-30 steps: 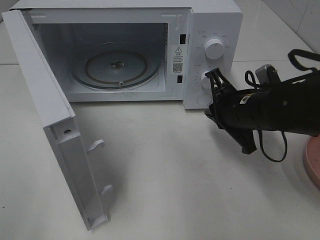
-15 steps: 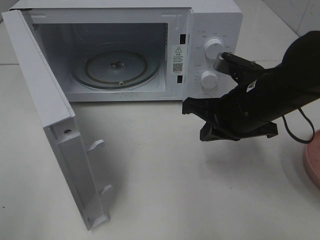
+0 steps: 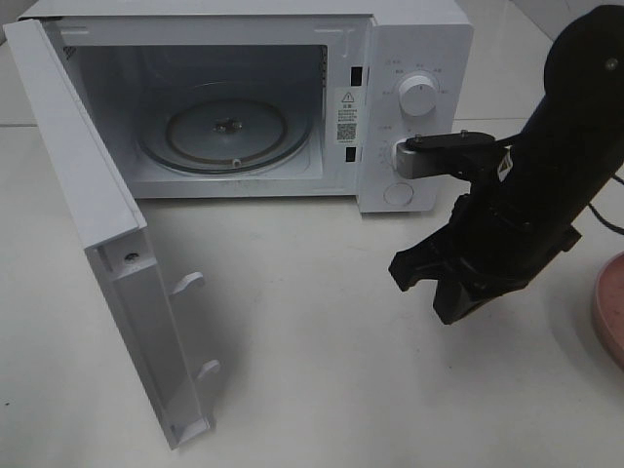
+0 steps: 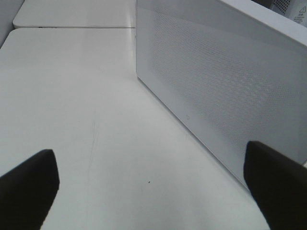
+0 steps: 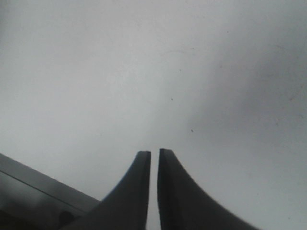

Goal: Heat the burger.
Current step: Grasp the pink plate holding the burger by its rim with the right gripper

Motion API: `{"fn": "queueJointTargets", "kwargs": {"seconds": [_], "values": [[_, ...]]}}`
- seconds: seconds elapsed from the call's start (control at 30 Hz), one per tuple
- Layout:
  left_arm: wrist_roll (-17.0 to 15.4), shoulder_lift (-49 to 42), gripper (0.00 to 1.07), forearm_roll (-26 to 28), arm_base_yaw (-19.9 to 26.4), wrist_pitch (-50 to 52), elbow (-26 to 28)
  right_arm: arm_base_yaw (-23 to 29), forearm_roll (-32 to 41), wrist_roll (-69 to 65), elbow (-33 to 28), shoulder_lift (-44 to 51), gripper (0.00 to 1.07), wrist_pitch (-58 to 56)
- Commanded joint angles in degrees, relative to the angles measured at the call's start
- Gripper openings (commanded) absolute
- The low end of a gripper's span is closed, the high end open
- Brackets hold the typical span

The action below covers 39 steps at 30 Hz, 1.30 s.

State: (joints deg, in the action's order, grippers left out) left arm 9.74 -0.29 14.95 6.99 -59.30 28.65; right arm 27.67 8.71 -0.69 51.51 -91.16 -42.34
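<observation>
Burger: not in any view, so you cannot place it from here. Expect it to be light, soft and layered, prone to shearing apart. Grip low across the bun's sides, gently, or carry it on a plate.

Pink plate (image 3: 610, 310): only an edge shows, on the desk (image 3: 312, 390), off the dial side of the microwave (image 3: 419, 39).

Right gripper (image 5: 154, 154): in front of the microwave's dials, jaws almost together with a thin slit between, nothing held.

Left gripper (image 4: 148, 155): spread wide, empty, beside a perforated white panel of the microwave.

Writing: warning label (image 3: 347, 115) beside the cavity and the dial markings are too small to read. No brand legible.
</observation>
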Motion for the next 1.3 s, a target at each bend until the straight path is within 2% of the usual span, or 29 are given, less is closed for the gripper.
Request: {"fn": "queueJointTargets", "kwargs": {"seconds": [0.03, 0.13, 0.2, 0.23, 0.27, 0.3, 0.37, 0.4, 0.43, 0.47, 0.5, 0.53, 0.73, 0.8, 1.0, 1.07, 1.3], "values": [[0.1, -0.5, 1.02, 0.3, -0.2, 0.5, -0.2, -0.3, -2.3, 0.7, 1.1, 0.5, 0.14, -4.6], [0.1, -0.5, 1.02, 0.3, -0.2, 0.5, -0.2, -0.3, -4.1, 0.7, 1.9, 0.5, 0.19, -8.3], [0.1, -0.5, 1.02, 0.3, -0.2, 0.5, -0.2, -0.3, -5.0, 1.0, 2.2, 1.0, 0.28, -10.1], [0.1, -0.5, 1.02, 0.3, -0.2, 0.5, -0.2, -0.3, -5.0, 1.0, 2.2, 1.0, 0.28, -10.1], [0.1, -0.5, 1.02, 0.3, -0.2, 0.5, -0.2, -0.3, -5.9, 1.2, 2.3, 2.2, 0.38, -10.0], [0.1, -0.5, 1.02, 0.3, -0.2, 0.5, -0.2, -0.3, -5.9, 1.2, 2.3, 2.2, 0.38, -10.0], [0.1, -0.5, 1.02, 0.3, -0.2, 0.5, -0.2, -0.3, -7.2, 2.2, 2.3, 4.5, 0.61, -10.0], [0.1, -0.5, 1.02, 0.3, -0.2, 0.5, -0.2, -0.3, -7.2, 2.2, 2.3, 4.5, 0.61, -10.0], [0.1, -0.5, 1.02, 0.3, -0.2, 0.5, -0.2, -0.3, -9.1, 2.2, 2.3, 6.0, 0.81, -10.0], [0.1, -0.5, 1.02, 0.3, -0.2, 0.5, -0.2, -0.3, -9.1, 2.2, 2.3, 6.0, 0.81, -10.0], [0.1, -0.5, 1.02, 0.3, -0.2, 0.5, -0.2, -0.3, -10.7, 2.5, 2.3, 6.8, 0.97, -10.8], [0.1, -0.5, 1.02, 0.3, -0.2, 0.5, -0.2, -1.3, -11.3, 3.7, 2.3, 7.2, 1.03, -12.1], [0.1, -0.5, 1.02, 0.3, -0.2, 0.5, -0.2, -5.2, -12.5, 4.0, 1.8, 7.2, 1.02, -14.6], [0.1, -0.5, 1.02, 0.3, -0.2, 0.5, -0.2, -9.1, -13.2, 4.0, 1.7, 7.1, 1.01, -15.1], [0.1, -0.5, 1.02, 0.3, -0.2, 0.5, -0.2, -12.9, -13.2, 4.6, 1.7, 7.1, 0.99, -15.4], [0.1, -0.5, 1.02, 0.3, -0.2, 0.5, -0.2, -17.1, -13.2, 4.9, 1.7, 7.1, 0.98, -15.6], [0.1, -0.5, 1.02, 0.3, -0.2, 0.5, -0.2, -23.0, -13.2, 5.5, -0.7, 7.1, 0.96, -11.7]]}}
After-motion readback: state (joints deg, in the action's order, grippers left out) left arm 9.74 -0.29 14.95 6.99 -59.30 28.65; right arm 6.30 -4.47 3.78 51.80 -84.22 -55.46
